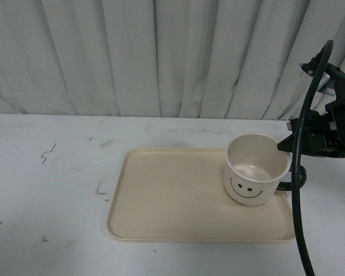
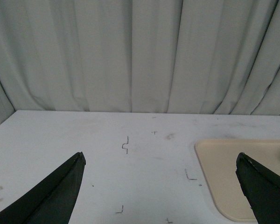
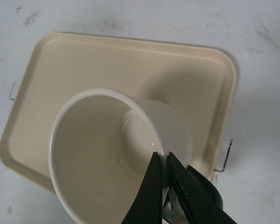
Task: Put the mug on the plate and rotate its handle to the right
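cream-white smiley mug (image 1: 256,175) upright on beige plate (image 1: 172,195), close to its right edge, black handle (image 1: 285,186) pointing right. right gripper (image 3: 164,161) pinching the mug's rim, one finger inside, one outside. left gripper (image 2: 159,158) spread wide above scuffed white desk (image 1: 46,172), beside the plate's left edge. grey curtain (image 1: 161,57) behind the desk's far edge.

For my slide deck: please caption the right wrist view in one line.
Right gripper pinching the rim of the mug over the beige plate.
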